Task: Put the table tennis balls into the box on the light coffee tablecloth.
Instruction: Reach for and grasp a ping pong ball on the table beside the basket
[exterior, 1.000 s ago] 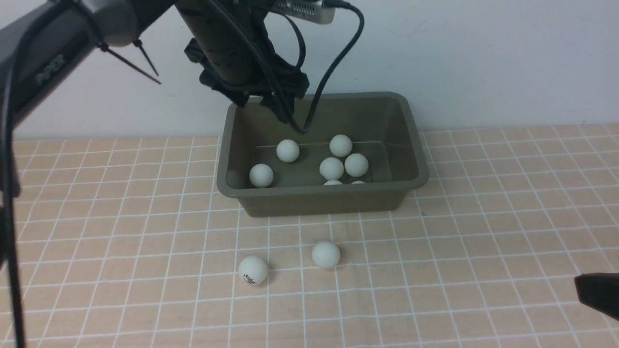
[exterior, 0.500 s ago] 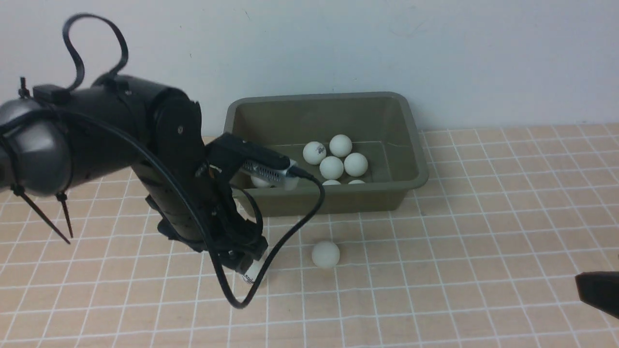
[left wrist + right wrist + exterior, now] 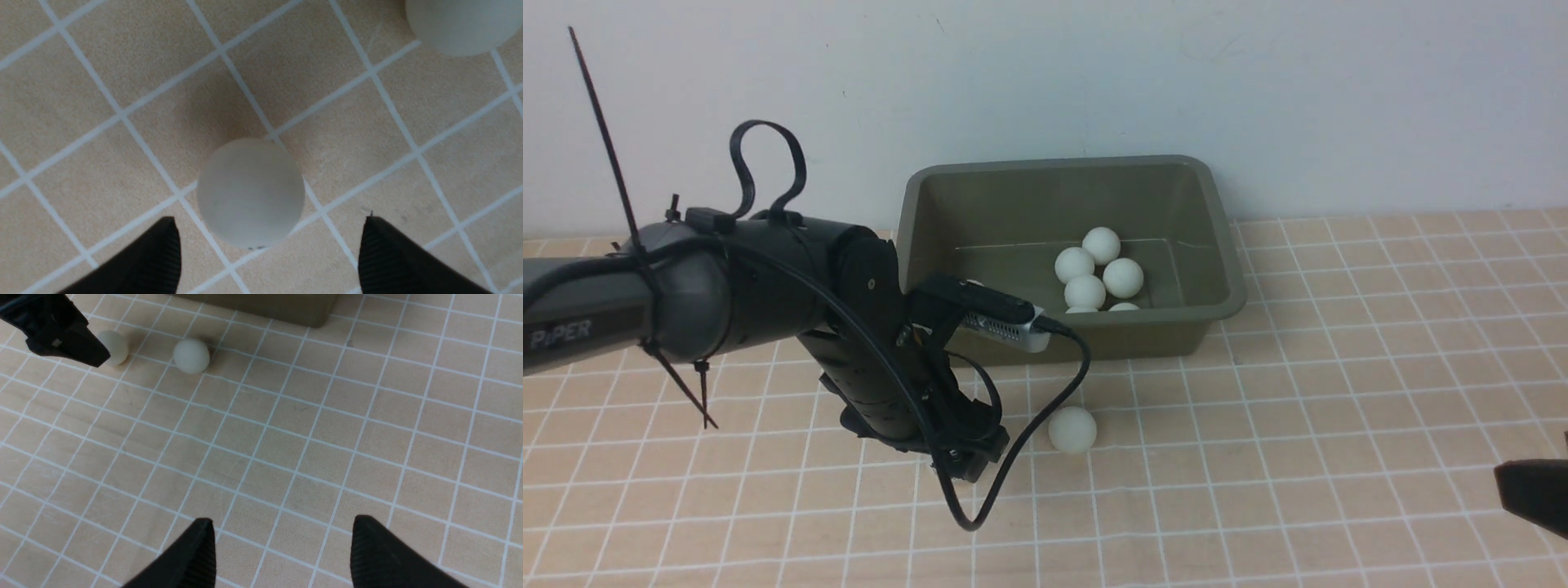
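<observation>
On the cloth (image 3: 1258,425) before the box (image 3: 1135,339), left gripper (image 3: 268,222) gapes wide over a ball (image 3: 250,192); best centre it, then close gently.

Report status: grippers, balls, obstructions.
Left gripper open, low over one loose ball, not gripped. Right gripper open, empty, above bare tablecloth. Second loose ball beside, apart; other balls in box.

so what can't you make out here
Front view: the left arm hides the ball at the left hand.
Front view: the near wall of the box hides all but the tops of two balls.
Front view: the frame edge cuts off the right hand.
Right wrist view: the top edge leaves only a box corner.
</observation>
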Robot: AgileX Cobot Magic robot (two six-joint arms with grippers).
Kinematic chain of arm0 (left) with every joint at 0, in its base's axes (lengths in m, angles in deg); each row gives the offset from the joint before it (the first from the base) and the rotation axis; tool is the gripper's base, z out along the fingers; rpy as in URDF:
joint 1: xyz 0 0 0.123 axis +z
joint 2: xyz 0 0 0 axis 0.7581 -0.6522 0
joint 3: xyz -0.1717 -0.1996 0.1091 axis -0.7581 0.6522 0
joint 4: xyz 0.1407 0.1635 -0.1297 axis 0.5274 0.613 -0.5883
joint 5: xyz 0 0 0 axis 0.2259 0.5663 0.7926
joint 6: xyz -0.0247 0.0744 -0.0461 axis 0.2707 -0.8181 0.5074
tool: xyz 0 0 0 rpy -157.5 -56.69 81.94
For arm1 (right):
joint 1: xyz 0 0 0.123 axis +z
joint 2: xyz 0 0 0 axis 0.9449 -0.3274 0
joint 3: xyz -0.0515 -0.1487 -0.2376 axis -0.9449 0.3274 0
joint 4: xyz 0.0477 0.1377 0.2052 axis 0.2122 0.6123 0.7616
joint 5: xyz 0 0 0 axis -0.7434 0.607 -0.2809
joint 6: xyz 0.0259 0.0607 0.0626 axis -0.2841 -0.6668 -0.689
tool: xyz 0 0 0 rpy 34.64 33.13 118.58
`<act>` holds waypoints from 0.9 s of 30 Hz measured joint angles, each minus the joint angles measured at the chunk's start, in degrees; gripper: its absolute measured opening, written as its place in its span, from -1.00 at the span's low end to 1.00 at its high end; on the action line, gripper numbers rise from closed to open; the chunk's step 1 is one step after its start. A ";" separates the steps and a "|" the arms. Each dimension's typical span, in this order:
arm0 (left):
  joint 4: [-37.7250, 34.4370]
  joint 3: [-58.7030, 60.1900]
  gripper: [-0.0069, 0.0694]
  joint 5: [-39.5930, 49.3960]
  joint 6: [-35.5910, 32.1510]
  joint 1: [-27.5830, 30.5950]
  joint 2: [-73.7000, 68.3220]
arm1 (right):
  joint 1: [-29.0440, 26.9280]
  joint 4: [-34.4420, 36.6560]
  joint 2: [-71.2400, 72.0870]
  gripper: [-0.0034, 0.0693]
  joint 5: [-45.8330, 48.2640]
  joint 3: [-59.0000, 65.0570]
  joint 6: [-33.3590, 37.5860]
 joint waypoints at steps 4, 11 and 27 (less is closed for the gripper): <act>0.48 0.00 0.46 -1.88 0.00 0.00 -1.63 | 0.00 0.65 0.00 0.21 0.97 0.00 0.00; 0.54 0.00 0.27 -3.14 -0.20 0.00 -4.15 | 0.00 0.79 0.00 0.21 1.28 0.00 0.00; 4.59 -26.22 0.02 22.44 -2.77 0.00 -0.62 | 0.00 0.83 0.00 0.21 1.22 0.00 0.00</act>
